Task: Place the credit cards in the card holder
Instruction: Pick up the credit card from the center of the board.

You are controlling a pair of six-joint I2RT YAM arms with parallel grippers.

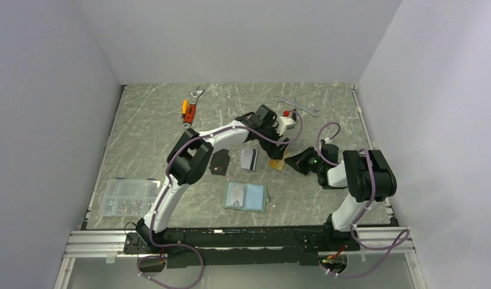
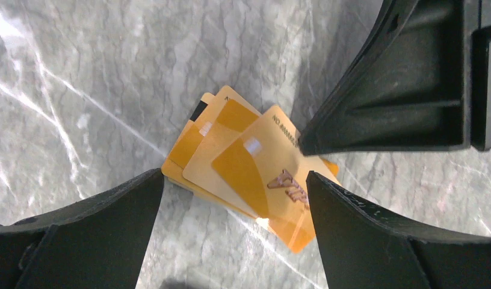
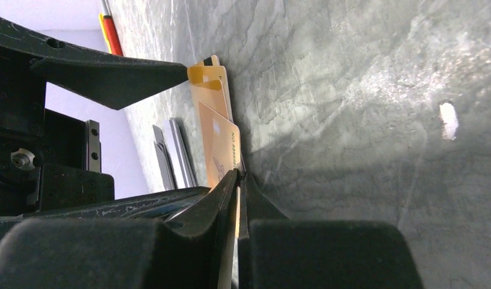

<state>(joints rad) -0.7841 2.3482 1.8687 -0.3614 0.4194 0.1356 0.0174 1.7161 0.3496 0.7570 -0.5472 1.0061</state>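
A fanned stack of orange-gold credit cards [image 2: 243, 150] lies on the marble table. My left gripper [image 2: 234, 177] hovers open just above it, one finger on each side. My right gripper [image 3: 239, 176] comes in low from the right and is shut on the edge of the top orange card [image 3: 222, 141]. From above, both grippers meet at the orange cards [image 1: 279, 164]. Silver-grey cards [image 1: 249, 158] and a black card [image 1: 219, 161] lie to their left. The card holder [image 1: 258, 197] lies open nearer the arm bases, pale blue-green side up.
A clear plastic parts box [image 1: 129, 197] sits at the near left. An orange-handled screwdriver and a wrench [image 1: 190, 107] lie at the far left, and another wrench [image 1: 297, 107] at the far right. Grey walls close in the table on three sides.
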